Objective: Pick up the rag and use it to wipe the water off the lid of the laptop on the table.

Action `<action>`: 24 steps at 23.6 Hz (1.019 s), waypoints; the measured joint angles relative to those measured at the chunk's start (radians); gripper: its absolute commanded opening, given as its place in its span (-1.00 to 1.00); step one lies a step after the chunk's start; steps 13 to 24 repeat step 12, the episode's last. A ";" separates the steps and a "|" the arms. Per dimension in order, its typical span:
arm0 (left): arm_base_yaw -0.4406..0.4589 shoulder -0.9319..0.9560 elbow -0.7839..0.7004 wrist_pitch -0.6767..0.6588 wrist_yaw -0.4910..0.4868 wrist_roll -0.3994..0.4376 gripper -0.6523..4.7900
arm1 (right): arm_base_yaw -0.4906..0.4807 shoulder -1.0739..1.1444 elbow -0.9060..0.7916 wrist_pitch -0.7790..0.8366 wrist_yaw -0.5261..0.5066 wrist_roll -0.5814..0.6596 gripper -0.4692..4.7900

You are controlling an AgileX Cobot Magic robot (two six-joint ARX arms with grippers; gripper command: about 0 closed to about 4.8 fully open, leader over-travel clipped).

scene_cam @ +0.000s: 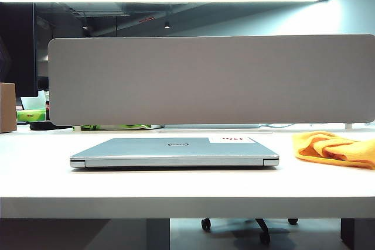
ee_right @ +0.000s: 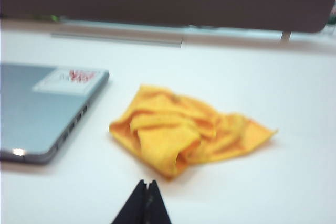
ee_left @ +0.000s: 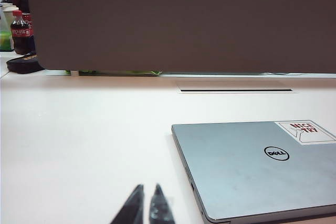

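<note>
1. Rag lies crumpled on the white surface, just ahead of my right hand, apart from it, nothing gripped.
2. Right hand: fingertips pressed together, empty, low over the surface, pointing level toward the rag.
3. Rag sits beside the laptop, near its sticker corner, not touching it; in the exterior view the rag is at the right edge, laptop in the middle.
4. Lid is down flat, round dark logo and red-printed sticker showing.
5. Left hand: fingers narrowed to almost touching, empty, well above bare surface just beside the laptop's near corner.
6. Neither hand shows in the exterior view.
7. Grey divider panel stands behind the laptop, along the far side of the surface.
</note>
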 measured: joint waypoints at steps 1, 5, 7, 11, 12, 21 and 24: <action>0.000 0.000 0.000 0.000 0.000 0.000 -0.68 | 0.000 0.000 0.000 -0.019 0.000 0.000 -0.81; 0.000 0.000 0.000 0.000 0.000 0.000 -0.68 | 0.000 0.000 0.000 -0.061 0.000 0.000 -0.81; 0.000 0.000 0.000 0.000 0.000 0.000 -0.68 | 0.000 0.000 0.000 -0.070 0.000 0.000 -0.81; 0.000 0.000 0.000 0.000 0.000 0.000 -0.68 | 0.000 0.000 0.000 -0.070 0.000 0.000 -0.81; 0.000 0.000 0.000 0.000 0.000 0.000 -0.68 | 0.000 0.000 0.000 -0.070 0.000 0.000 -0.81; 0.000 0.000 0.000 0.000 0.000 0.000 -0.68 | 0.000 0.000 0.000 -0.070 0.000 0.000 -0.81; 0.000 0.000 0.000 0.000 0.000 0.000 -0.68 | 0.000 0.000 0.000 -0.070 0.000 0.000 -0.81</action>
